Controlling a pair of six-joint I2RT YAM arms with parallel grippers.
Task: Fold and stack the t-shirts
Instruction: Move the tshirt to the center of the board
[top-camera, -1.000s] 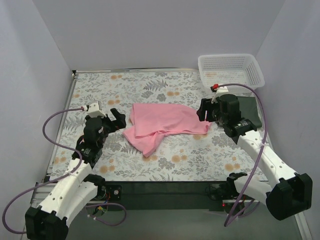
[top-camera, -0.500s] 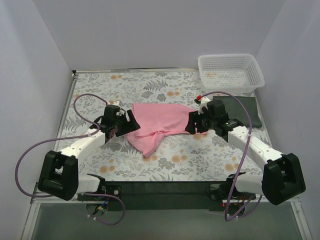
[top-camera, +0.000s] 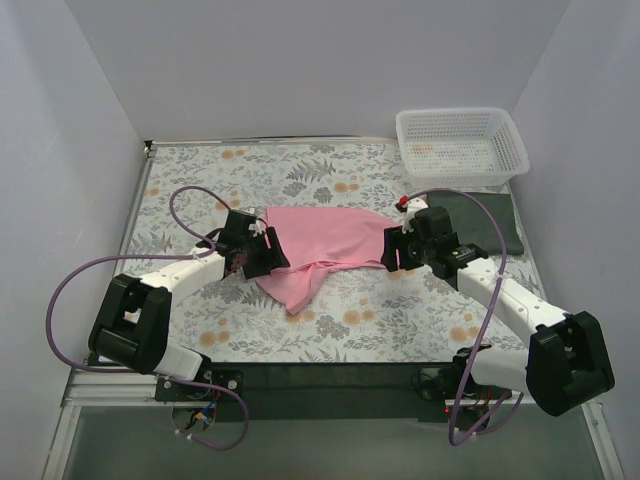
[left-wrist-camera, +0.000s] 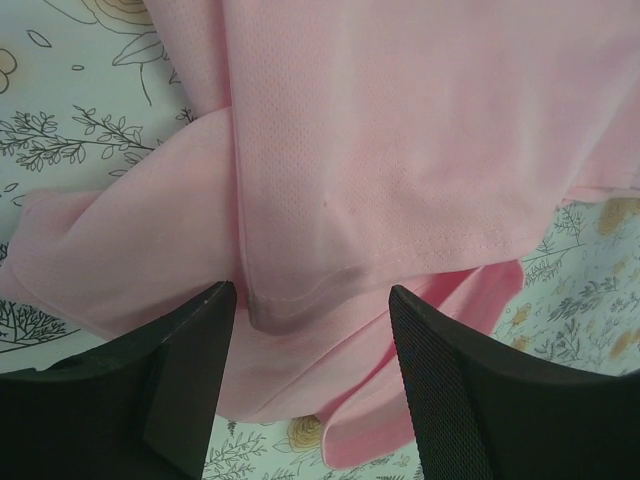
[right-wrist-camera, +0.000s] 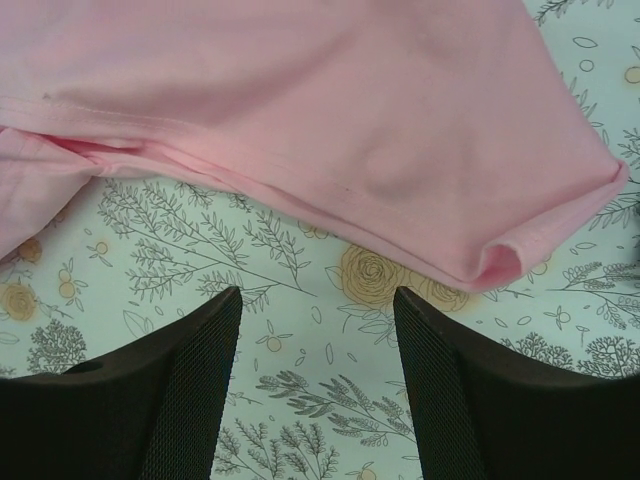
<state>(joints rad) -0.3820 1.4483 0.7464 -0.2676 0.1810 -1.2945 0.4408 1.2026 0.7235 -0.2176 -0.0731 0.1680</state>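
The light pink t-shirt (top-camera: 325, 245) lies partly folded and rumpled in the middle of the floral table cloth. My left gripper (top-camera: 268, 250) is open at its left edge, its jaws over the pink hem (left-wrist-camera: 330, 285), nothing held. My right gripper (top-camera: 392, 255) is open at the shirt's right edge, its jaws over bare cloth just short of the pink corner (right-wrist-camera: 500, 262). The dark green t-shirt (top-camera: 490, 225) lies as a flat folded rectangle at the right, partly behind the right arm.
A white mesh basket (top-camera: 462, 145) stands at the back right corner. Grey walls close in the table on three sides. The floral table cloth (top-camera: 330, 175) covers the whole surface.
Both arms have reached in from the sides to the pink shirt's left and right edges. The left gripper moved right and the right gripper moved left and lower. The shirt has not visibly moved.
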